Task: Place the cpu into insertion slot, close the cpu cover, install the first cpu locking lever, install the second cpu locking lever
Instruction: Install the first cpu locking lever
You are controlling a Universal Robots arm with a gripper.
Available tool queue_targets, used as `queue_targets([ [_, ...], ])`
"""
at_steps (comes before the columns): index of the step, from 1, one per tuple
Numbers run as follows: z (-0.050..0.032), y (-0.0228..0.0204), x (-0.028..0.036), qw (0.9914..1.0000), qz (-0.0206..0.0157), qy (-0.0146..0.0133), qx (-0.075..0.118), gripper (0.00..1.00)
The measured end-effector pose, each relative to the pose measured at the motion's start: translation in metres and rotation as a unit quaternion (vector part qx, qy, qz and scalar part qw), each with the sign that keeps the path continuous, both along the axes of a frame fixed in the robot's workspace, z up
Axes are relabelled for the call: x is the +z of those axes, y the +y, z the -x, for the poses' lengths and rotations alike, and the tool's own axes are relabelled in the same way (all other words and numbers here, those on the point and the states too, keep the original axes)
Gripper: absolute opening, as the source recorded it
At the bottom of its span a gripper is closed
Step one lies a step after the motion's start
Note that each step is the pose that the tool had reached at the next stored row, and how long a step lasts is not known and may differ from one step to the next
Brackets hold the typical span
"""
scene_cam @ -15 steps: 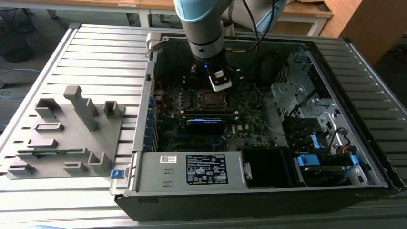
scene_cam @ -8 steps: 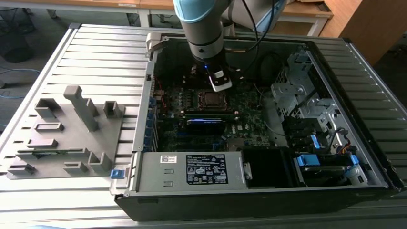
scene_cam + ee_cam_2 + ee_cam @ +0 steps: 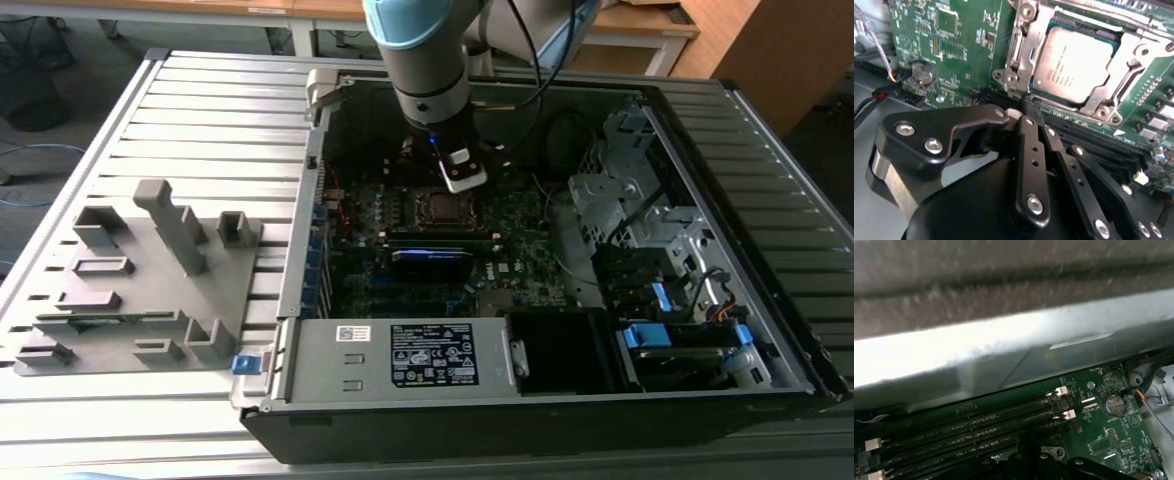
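- Cpu (image 3: 1074, 62), cpu cover (image 3: 1021, 50) down around it: second wrist view.
- Memory slots (image 3: 969, 435): first wrist view.
- Tool (image 3: 1027, 102): fingers pressed together, tip just beside the cover's corner.

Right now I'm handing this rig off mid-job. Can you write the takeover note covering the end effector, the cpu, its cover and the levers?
End effector: shut, its tip low at the edge of the insertion slot. It pinches nothing.
Cpu: seated in the slot, grey top facing up.
Cpu cover: down, its metal frame lying around the chip.
Done: cpu placed, cover closed.
Left: the two locking levers. I cannot tell here whether either is latched, so treat both as open items.
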State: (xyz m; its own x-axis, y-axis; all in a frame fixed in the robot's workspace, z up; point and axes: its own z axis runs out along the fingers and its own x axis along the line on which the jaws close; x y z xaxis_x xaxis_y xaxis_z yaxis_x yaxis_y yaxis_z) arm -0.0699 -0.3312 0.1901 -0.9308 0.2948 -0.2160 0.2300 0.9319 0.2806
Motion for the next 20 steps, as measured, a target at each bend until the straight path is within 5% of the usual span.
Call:
queue_targets([
  [10,0.0000,0.0000,0.0218,1.00000,-0.0002,0.0002,0.000,0.11],
  [16,0.0000,0.0000,0.0225,1.00000,-0.0002,0.0012,0.000,0.11],
  [18,-0.0001,0.0000,0.0224,0.99993,0.0012,0.0117,0.000,0.11],
  [20,-0.0004,0.0000,0.0221,0.99961,0.0033,0.0279,0.000,0.11],
])
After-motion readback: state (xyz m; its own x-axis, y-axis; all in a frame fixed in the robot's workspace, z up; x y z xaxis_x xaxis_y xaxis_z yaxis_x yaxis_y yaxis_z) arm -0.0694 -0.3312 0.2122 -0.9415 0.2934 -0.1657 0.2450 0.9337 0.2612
